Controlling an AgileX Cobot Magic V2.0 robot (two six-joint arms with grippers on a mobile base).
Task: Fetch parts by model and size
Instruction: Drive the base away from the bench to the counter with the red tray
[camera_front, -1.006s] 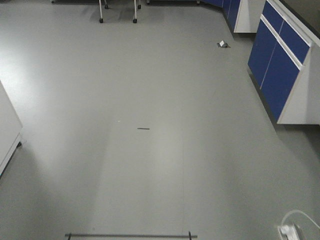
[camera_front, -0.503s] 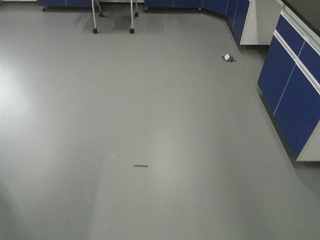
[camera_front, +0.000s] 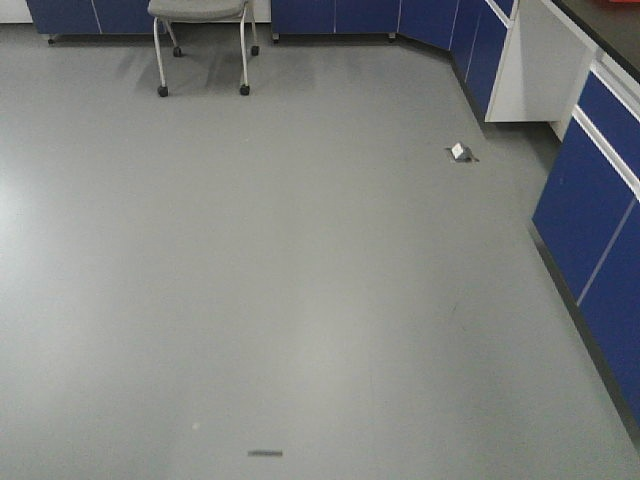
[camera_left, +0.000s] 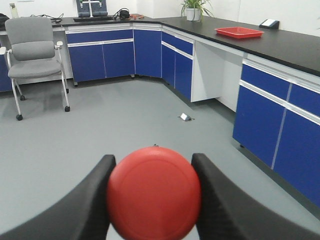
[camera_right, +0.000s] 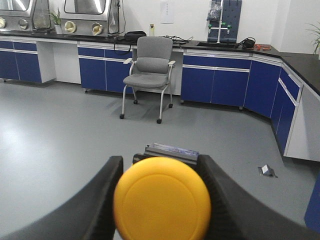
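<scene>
In the left wrist view a red push-button switch (camera_left: 153, 192) fills the gap between my left gripper's (camera_left: 152, 200) black fingers (camera_left: 85, 205), its round cap facing the camera; the gripper is shut on it. In the right wrist view a yellow push-button switch (camera_right: 161, 200) sits between my right gripper's (camera_right: 161, 202) black fingers (camera_right: 227, 205), its dark base showing just behind the cap. That gripper is shut on it. Both are carried above the grey floor. Neither gripper nor either part appears in the front view.
Blue lab cabinets (camera_front: 595, 215) line the right side and the back wall. A grey wheeled chair (camera_front: 200, 40) stands at the back left. A small floor socket (camera_front: 460, 152) pokes up near the cabinets and a short dark strip (camera_front: 265, 453) lies on the grey floor. A red tray (camera_left: 239, 32) rests on the black counter.
The front view has advanced across the floor: the dark strip slid down toward the bottom edge, the chair and back cabinets came into view, and the right cabinets moved closer.
</scene>
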